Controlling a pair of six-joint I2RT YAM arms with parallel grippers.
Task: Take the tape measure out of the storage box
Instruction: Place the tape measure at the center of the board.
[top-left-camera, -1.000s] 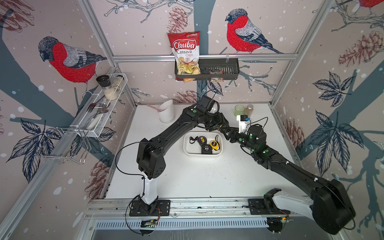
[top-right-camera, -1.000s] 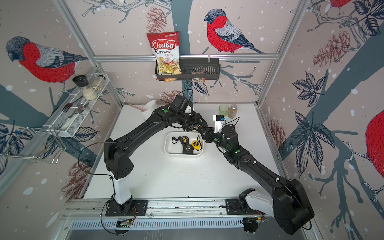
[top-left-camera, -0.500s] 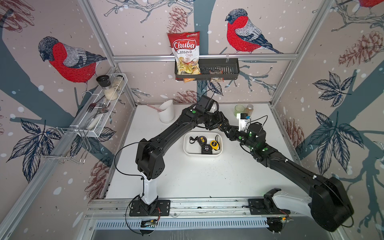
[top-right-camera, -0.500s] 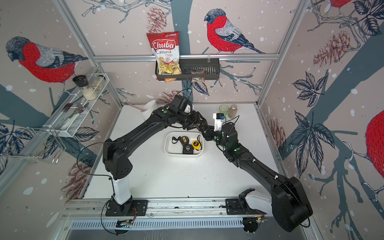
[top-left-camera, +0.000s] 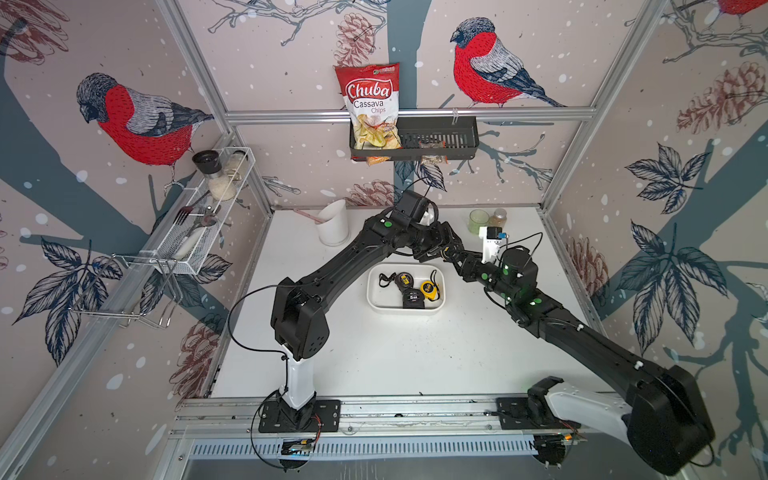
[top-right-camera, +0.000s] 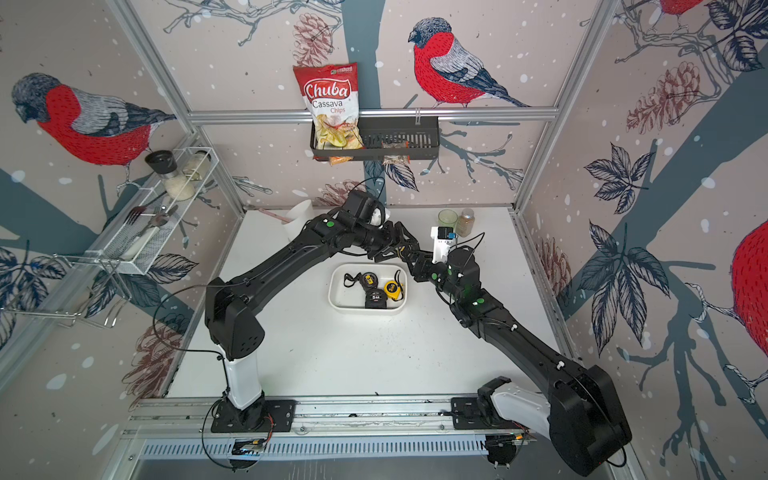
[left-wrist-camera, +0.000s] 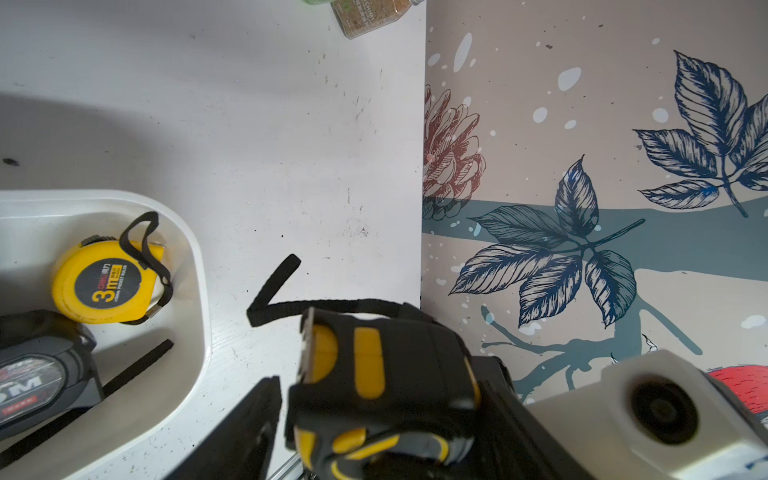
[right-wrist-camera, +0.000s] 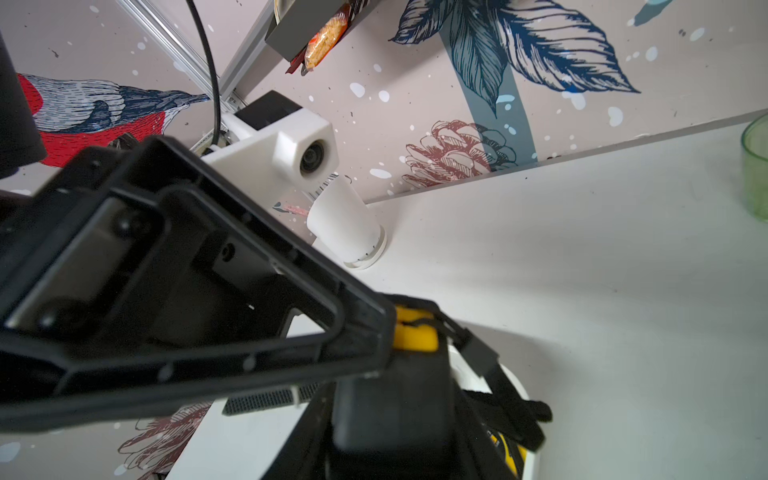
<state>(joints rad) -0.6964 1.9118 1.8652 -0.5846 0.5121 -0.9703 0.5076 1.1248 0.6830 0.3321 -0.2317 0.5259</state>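
Storage box, white table, bird-print walls

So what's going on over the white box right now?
The left claw and right claw meet in the air by the far edge of the storage box, a black-and-yellow tape measure between them. The right one is clamped on it; the left stands open around it, a gap showing on one side. It looks like a hand-over. Three other tape measures lie in the box.
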